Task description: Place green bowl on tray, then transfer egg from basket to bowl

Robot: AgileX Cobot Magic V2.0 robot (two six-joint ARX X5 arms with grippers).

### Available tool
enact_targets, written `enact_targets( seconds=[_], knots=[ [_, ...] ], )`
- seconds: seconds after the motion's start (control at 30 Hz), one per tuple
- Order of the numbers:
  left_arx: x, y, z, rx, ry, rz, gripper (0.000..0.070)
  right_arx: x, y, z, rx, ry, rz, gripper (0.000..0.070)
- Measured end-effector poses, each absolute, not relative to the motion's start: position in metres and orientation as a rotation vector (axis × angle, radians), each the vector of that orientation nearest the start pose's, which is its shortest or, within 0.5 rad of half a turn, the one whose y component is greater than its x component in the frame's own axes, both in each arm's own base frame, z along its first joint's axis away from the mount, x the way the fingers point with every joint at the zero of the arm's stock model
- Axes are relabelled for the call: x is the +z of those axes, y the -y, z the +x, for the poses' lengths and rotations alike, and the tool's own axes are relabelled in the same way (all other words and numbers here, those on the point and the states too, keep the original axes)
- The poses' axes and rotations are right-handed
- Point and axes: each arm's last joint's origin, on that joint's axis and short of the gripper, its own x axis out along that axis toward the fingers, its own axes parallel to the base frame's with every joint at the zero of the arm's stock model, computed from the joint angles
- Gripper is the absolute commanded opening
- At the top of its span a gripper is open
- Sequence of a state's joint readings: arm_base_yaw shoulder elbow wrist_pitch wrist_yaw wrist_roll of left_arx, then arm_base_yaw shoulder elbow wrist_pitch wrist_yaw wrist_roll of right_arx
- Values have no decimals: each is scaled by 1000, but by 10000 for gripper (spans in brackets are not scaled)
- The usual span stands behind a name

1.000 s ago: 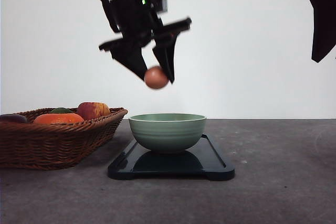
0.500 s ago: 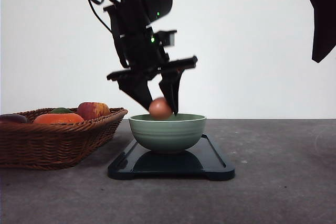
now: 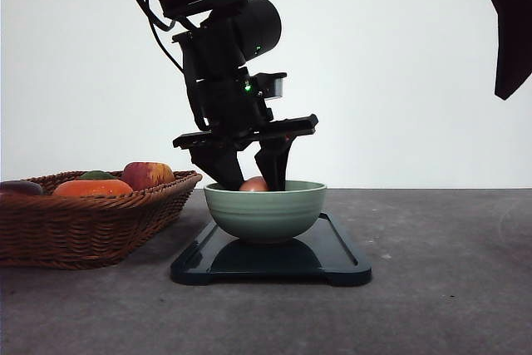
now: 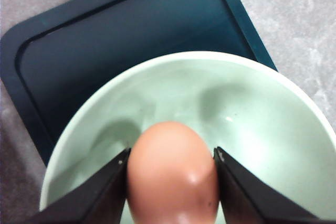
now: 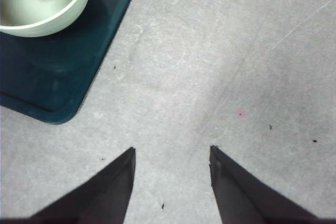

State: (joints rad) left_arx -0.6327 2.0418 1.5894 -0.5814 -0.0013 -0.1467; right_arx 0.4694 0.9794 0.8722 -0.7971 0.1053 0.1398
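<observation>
The pale green bowl (image 3: 265,210) stands on the dark navy tray (image 3: 341,268) in the middle of the table. My left gripper (image 3: 253,182) reaches down into the bowl and is shut on the reddish-brown egg (image 3: 254,184), whose top pokes above the rim. In the left wrist view the egg (image 4: 172,174) sits squeezed between both fingers (image 4: 105,195) over the bowl's (image 4: 262,129) inside, with the tray (image 4: 105,51) beyond. My right gripper (image 5: 170,153) hangs open over bare table to the right of the tray (image 5: 47,77). The wicker basket (image 3: 91,226) sits at the left.
In the basket lie a red-yellow apple (image 3: 147,175), an orange fruit (image 3: 92,188), a green item (image 3: 96,175) and a dark item (image 3: 18,187) at the left edge. The right arm (image 3: 507,27) hangs high at the upper right. Grey tabletop stretches to the right of the tray.
My left gripper has come down with the egg from high above the bowl until the egg sits inside the rim. The right arm has not moved.
</observation>
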Motion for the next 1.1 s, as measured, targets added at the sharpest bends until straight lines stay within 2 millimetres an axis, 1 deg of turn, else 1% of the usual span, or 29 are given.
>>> enact_targets(
  seconds=[0.3, 0.63, 1.1],
  knots=[
    [194, 259, 353, -493, -1052, 204, 259, 280, -79, 163, 275, -902, -132, 281],
    [193, 261, 356, -498, -1029, 196, 266, 278, -79, 161, 272, -928, -140, 281],
    [192, 260, 355, -495, -1043, 200, 269, 277, -78, 160, 270, -942, -144, 281]
  ],
)
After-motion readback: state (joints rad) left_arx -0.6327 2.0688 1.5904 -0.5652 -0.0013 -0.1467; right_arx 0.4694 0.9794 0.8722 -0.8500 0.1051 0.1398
